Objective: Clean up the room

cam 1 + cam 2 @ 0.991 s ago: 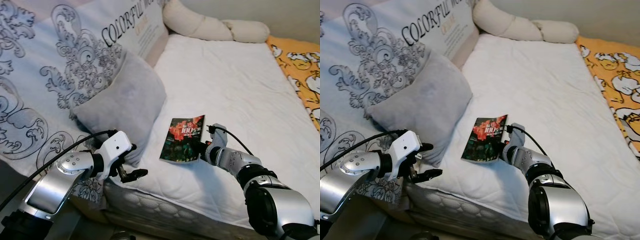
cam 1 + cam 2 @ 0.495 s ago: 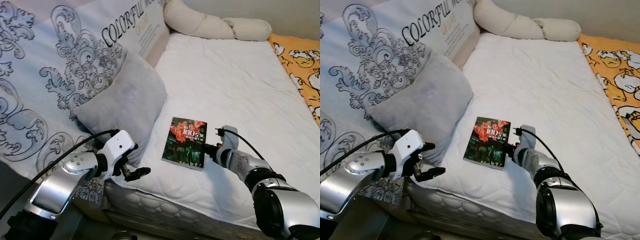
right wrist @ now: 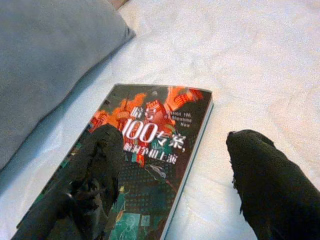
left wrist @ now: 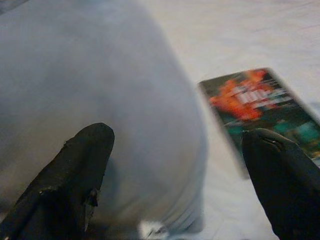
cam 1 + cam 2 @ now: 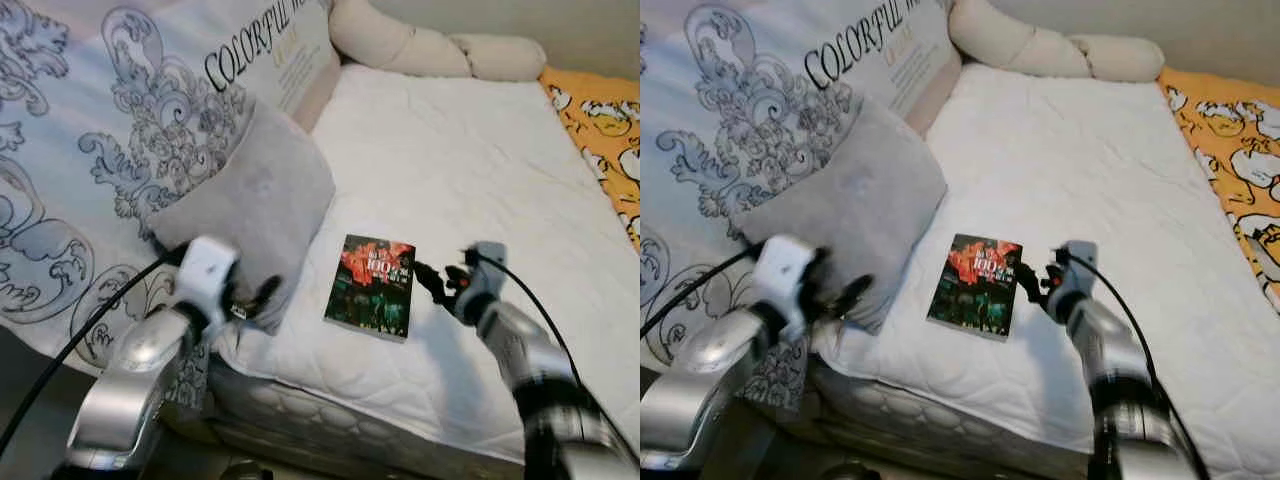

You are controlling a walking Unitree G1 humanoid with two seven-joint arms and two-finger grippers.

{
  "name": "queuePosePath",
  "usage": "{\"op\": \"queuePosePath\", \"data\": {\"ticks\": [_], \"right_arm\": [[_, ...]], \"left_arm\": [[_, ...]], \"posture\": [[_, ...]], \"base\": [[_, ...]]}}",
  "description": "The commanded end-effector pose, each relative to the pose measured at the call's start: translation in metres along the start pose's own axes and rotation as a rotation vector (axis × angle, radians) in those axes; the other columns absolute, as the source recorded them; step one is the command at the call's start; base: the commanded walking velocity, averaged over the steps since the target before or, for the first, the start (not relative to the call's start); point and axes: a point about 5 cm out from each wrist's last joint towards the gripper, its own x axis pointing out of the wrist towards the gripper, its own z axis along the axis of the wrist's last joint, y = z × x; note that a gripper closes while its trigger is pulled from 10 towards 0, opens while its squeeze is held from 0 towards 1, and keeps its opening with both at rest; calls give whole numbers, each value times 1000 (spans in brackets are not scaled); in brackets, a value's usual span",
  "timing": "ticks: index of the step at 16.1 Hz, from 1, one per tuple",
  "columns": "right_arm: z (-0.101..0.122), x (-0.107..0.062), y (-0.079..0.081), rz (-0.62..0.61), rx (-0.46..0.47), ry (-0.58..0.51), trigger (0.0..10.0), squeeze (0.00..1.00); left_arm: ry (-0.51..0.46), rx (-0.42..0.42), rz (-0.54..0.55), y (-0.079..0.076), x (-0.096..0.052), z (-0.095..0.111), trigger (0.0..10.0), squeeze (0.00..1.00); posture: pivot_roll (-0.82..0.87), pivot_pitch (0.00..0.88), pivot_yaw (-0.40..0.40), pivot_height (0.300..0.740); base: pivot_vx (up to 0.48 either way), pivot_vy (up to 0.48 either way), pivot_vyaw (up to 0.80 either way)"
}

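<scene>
On the white bed (image 5: 470,160), a dark paperback book (image 5: 371,285) with an orange-red cover design lies flat near the front edge, just beside a grey pillow (image 5: 250,205). My right end effector (image 3: 175,185) hovers just off the book's right edge, fingers spread wide and holding nothing. My left end effector (image 4: 175,180), also spread wide and empty, moves in the air in front of the grey pillow's lower corner. A patterned cushion (image 5: 120,130) printed with lettering stands behind the pillow, a cream bolster (image 5: 430,50) lies along the head of the bed, and an orange blanket (image 5: 600,120) covers the far right side.
</scene>
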Motion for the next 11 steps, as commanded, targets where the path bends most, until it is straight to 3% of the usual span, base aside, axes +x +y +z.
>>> {"op": "queuePosePath", "data": {"ticks": [1,3,11], "right_arm": [[10,-3,9,-8,-29,-70,10000,1000],[6,-18,23,-64,-56,-173,10000,1000],[6,-18,23,-64,-56,-173,10000,1000]], "left_arm": [[-35,13,39,0,-4,8,10000,0],[-35,-9,88,-3,-8,6,10000,0],[-35,-9,88,-3,-8,6,10000,0]], "posture": [[-1,0,-43,740],[-5,0,-49,740],[-5,0,-49,740]], "base": [[0,0,0],[0,-133,0],[0,-266,0]]}}
